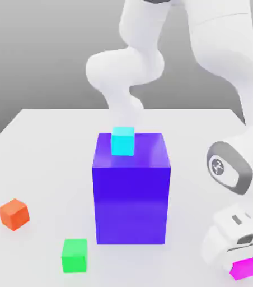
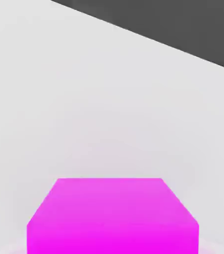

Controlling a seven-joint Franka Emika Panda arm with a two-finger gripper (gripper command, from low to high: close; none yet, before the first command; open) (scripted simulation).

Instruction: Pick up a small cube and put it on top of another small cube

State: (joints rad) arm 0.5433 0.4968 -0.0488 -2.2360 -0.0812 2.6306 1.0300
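The small magenta cube point(image 1: 244, 268) is held above the white table at the exterior view's lower right, directly under my hand. My gripper point(image 1: 242, 260) has come down over it and is shut on it. Seen from the hand, the magenta cube point(image 2: 113, 216) is very close, with the white table surface behind it. The small green cube point(image 1: 74, 255) sits on the table at the front, towards the exterior view's left and well apart from the gripper.
A big blue-violet block point(image 1: 131, 190) stands mid-table between the two cubes, with a small cyan cube point(image 1: 123, 140) on its top. A small orange cube point(image 1: 13, 213) lies at the left. The arm's white links point(image 1: 229, 67) rise behind and to the right.
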